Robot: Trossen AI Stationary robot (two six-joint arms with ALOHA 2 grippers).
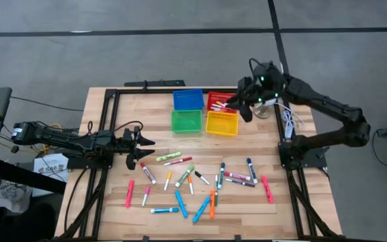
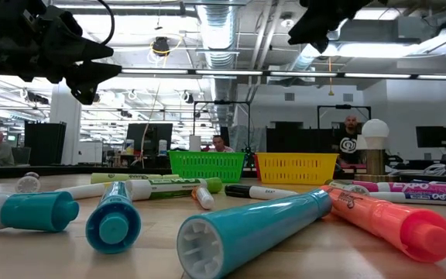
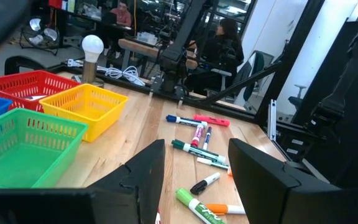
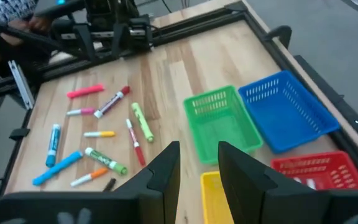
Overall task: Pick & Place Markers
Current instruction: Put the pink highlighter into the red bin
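From above, the markers lie scattered on the front half of the wooden table. The left gripper hovers just beside their left end, its fingers apart and holding nothing. The right gripper hangs over the red bin, well apart from the markers on the table; several markers lie in that bin.

In the low view, big teal and orange markers lie near the camera, both grippers high above them.

In the left wrist view, markers lie ahead of the spread fingers.

In the right wrist view, the fingers stand slightly apart, empty, above the green bin and the yellow bin.
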